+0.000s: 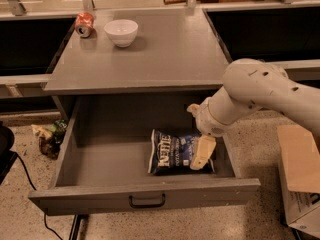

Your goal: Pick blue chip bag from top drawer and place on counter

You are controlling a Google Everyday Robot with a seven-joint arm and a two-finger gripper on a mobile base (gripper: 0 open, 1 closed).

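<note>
The blue chip bag lies flat inside the top drawer, directly under the end effector, with its white lettering facing up and its right part covered by the end effector.

The grey surface spans the scene above and beyond the end effector. Below its front edge the top drawer stands wide open. The drawer's bare floor stretches to the left of the end effector, and its right wall is just to the right.

The robot's pale arm reaches in from the right and bends down over the drawer's right side. Its rounded wrist sits just above the end effector. A cardboard box stands on the speckled floor, well to the right of the end effector.

The end effector appears to rest on the bag's right end, though contact is hard to judge from this angle. It is open, not closed on the bag.

A white bowl sits on the surface, far beyond the end effector and to its left. A crushed red can lies just left of the bowl. The dark drawer handle is on the front panel, nearer the camera than the end effector and to its left.
</note>
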